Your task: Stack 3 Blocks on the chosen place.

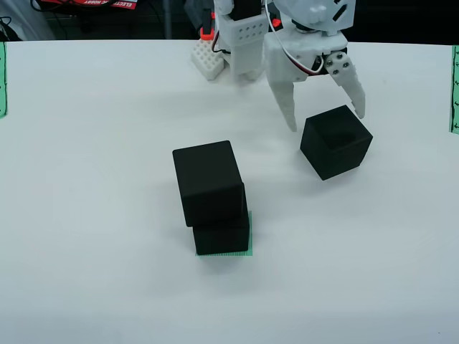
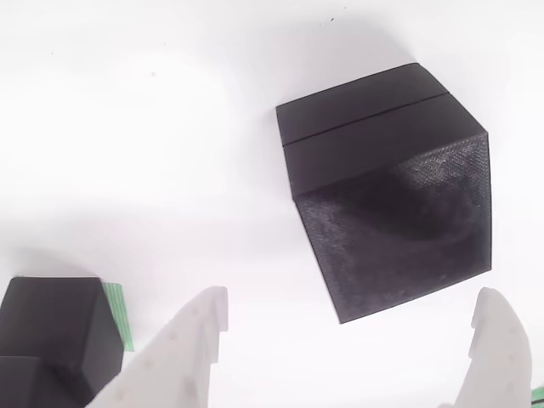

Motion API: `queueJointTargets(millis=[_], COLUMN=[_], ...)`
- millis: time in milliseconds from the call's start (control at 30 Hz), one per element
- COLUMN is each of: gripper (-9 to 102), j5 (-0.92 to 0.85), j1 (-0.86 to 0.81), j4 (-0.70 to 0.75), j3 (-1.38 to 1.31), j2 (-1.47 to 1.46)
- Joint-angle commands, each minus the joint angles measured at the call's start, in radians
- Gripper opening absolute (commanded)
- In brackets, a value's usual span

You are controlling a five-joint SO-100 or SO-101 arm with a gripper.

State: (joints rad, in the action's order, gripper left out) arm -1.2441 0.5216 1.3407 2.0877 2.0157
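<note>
Two black blocks are stacked in the view from above: the lower block [image 1: 221,237] sits on the green striped chosen place [image 1: 247,251], and the upper block [image 1: 209,180] rests on it, shifted slightly up and left. A third black block [image 1: 335,142] lies alone on the table to the right. My white gripper [image 1: 326,120] is open just behind that block, its fingertips level with the block's far top edge. In the view that rides on the gripper, the textured block [image 2: 387,191] lies ahead between the two white fingertips [image 2: 200,319], and the stack [image 2: 55,336] shows at lower left.
The table is white. Narrow green strips [image 1: 454,89] run along its left and right edges in the view from above. The arm's white base [image 1: 244,39] and a small white part [image 1: 208,61] stand at the far middle edge.
</note>
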Motion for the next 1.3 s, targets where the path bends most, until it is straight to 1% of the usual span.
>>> queueJointTargets(millis=[0,233,767,933,1033,1267], gripper=[36,36,36,27,23,22], j5=[-0.008,-0.008,-0.008,-0.008,-0.008,-0.003], j1=[0.06,0.098,0.117,0.117,0.117,0.089], j4=[-0.015,-0.026,-0.072,-0.089,-0.091,-0.038], j3=[-0.064,-0.123,-0.098,-0.086,-0.08,-0.164], j2=[-0.055,-0.146,-0.284,-0.298,-0.29,-0.232])
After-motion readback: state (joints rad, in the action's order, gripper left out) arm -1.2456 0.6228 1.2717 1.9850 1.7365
